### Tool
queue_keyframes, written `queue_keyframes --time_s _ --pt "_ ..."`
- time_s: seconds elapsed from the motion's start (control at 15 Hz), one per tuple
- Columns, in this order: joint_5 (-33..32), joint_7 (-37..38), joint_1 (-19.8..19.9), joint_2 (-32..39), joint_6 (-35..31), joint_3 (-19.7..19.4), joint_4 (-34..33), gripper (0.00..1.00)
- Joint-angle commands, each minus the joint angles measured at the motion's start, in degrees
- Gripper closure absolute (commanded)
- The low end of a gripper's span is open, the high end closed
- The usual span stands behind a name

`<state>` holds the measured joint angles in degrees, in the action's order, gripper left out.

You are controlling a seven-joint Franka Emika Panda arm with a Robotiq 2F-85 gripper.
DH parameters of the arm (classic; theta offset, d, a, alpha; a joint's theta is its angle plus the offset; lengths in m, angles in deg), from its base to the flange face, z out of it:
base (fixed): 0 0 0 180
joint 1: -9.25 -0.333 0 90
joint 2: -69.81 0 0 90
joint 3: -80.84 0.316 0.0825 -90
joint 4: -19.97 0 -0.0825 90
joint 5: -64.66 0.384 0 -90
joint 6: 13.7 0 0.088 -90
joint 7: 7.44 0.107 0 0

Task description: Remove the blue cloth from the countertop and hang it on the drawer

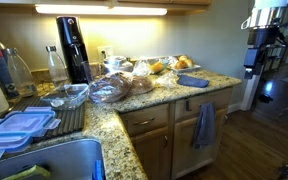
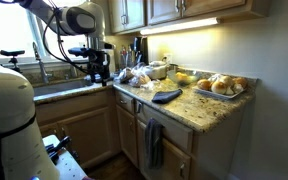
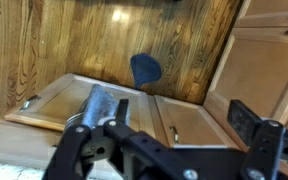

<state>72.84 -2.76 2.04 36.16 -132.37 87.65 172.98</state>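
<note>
Blue cloth (image 1: 203,125) hangs on the drawer (image 1: 194,103), well apart from the pincer (image 2: 97,70).

The wrist view's bottom edge cuts off my gripper (image 3: 169,145); the blue cloth (image 2: 154,143) hangs in shadow, folds unreadable.

Glossy speckled stone countertop (image 1: 124,150), satin-varnished wooden drawer (image 1: 149,120), soft draped blue cloth (image 1: 203,125).
</note>
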Motion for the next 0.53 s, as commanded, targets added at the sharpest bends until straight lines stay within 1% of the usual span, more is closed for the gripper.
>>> queue_keyframes --time_s 0.0,0.13,0.27,0.47 --pt "-5.2 -7.1 2.5 5.3 -0.3 -3.4 -3.6 0.0" --pt "-7.6 -11.6 3.5 8.8 -1.8 -5.6 -5.9 0.0" --pt "-8.1 -17.0 4.1 13.4 -4.0 -8.3 -9.1 0.0" --pt "-6.7 -23.2 4.6 19.9 -8.2 -11.0 -13.9 0.0"
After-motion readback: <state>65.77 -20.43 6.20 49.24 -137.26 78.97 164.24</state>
